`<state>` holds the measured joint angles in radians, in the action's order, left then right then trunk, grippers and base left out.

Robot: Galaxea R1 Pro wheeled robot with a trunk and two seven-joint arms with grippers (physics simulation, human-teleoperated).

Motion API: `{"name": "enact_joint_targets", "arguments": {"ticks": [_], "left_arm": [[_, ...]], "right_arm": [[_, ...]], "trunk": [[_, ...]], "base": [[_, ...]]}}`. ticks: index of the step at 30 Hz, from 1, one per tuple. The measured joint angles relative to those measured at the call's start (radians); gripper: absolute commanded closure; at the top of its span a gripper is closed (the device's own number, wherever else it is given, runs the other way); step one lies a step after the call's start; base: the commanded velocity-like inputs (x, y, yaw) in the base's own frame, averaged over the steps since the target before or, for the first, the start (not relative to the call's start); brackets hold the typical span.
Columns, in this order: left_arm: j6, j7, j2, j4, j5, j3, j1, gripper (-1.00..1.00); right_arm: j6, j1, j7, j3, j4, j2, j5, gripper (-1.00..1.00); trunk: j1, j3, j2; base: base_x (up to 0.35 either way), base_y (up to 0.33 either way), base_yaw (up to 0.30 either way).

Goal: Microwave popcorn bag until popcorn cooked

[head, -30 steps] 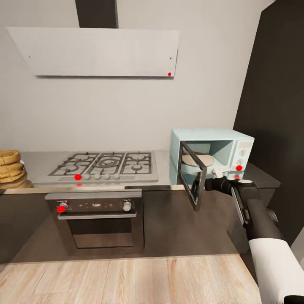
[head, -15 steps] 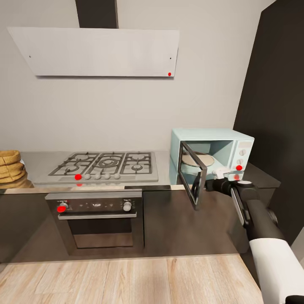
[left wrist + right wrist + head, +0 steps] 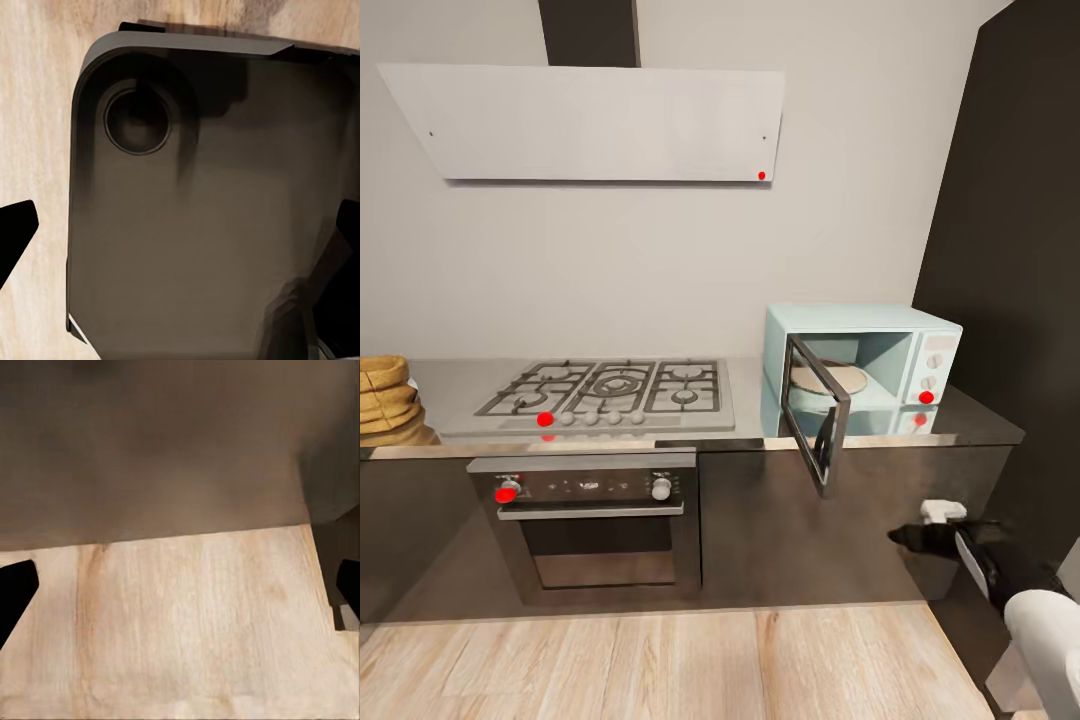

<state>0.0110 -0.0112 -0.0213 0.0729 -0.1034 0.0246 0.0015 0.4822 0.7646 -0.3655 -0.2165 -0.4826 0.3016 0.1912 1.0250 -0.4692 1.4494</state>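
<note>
Mint-blue, the microwave (image 3: pixel 860 355) sits at the right end of the grey worktop (image 3: pixel 450 395), against the dark tall panel (image 3: pixel 1010 250). Its glass door (image 3: pixel 815 412) swings out past the worktop's front edge, leaving the cavity open toward the room. At the far left edge the tan popcorn bag (image 3: pixel 385 400) stands upright, rim upward, partly cut off. The right hand (image 3: pixel 920 535) hangs low before the dark cabinet fronts (image 3: pixel 780 520), fingers spread. The left hand (image 3: pixel 180 247) is spread over the robot's own dark base.

Dark cabinet front (image 3: pixel 165 442) above pale wooden floor (image 3: pixel 180 622).
</note>
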Motion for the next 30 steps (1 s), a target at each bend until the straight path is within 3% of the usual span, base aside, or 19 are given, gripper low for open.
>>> {"name": "enact_joint_targets", "arguments": {"ticks": [3, 6, 8, 10, 12, 14, 16, 22, 25, 30], "left_arm": [[0.0, 0.0, 0.0, 0.0, 0.0, 0.0, 0.0, -1.0], [0.0, 0.0, 0.0, 0.0, 0.0, 0.0, 0.0, -1.0], [0.0, 0.0, 0.0, 0.0, 0.0, 0.0, 0.0, -1.0], [0.0, 0.0, 0.001, 0.0, 0.0, 0.001, 0.0, -1.0], [0.0, 0.0, 0.0, -0.001, 0.0, 0.001, 0.0, -1.0], [0.0, 0.001, 0.0, -0.001, -0.001, 0.001, 0.0, -1.0], [0.0, 0.001, -0.001, -0.001, -0.001, 0.003, 0.0, -1.0], [0.0, 0.003, 0.0, -0.002, -0.004, 0.003, 0.0, -1.0], [0.0, 0.004, 0.0, -0.002, -0.031, 0.002, 0.0, -1.0], [0.0, 0.003, 0.0, -0.002, -0.058, -0.001, 0.0, -1.0]], "right_arm": [[-0.182, 0.0, 0.032, 0.008, 0.291, 0.005, 0.001, -1.0], [-0.37, -0.019, 0.103, 0.013, 0.485, -0.004, 0.019, -1.0], [-0.411, -0.096, 0.122, 0.013, 0.503, -0.012, 0.046, -1.0], [-0.481, -0.271, 0.14, 0.012, 0.51, -0.054, 0.069, -1.0], [-0.529, -0.321, 0.157, 0.012, 0.511, -0.082, 0.074, -1.0], [-0.576, -0.408, 0.179, 0.012, 0.512, -0.118, 0.091, -1.0], [-0.611, -0.471, 0.184, 0.012, 0.512, -0.132, 0.095, -1.0], [-0.612, -0.497, 0.196, 0.01, 0.513, -0.144, 0.097, -1.0], [-0.607, -0.497, 0.205, 0.01, 0.513, -0.171, 0.096, -1.0], [-0.607, -0.497, 0.253, 0.01, 0.513, -0.182, 0.095, -1.0]], "trunk": [[0.0, 0.0, 0.0], [0.0, 0.0, 0.0], [0.0, 0.0, 0.0], [0.0, 0.0, 0.0], [0.0, 0.0, 0.0], [0.0, 0.0, 0.0], [0.0, 0.0, 0.0], [0.0, 0.0, 0.0], [0.0, 0.0, 0.0], [0.0, 0.0, 0.0]], "base": [[0.0, 0.0, 0.0], [0.0, 0.0, 0.0], [0.0, 0.0, 0.0], [0.0, 0.0, 0.0], [0.0, 0.0, 0.0], [0.0, 0.0, 0.0], [0.0, 0.0, 0.0], [0.0, 0.0, 0.0], [0.0, 0.0, 0.139], [0.0, 0.0, 0.253]]}}
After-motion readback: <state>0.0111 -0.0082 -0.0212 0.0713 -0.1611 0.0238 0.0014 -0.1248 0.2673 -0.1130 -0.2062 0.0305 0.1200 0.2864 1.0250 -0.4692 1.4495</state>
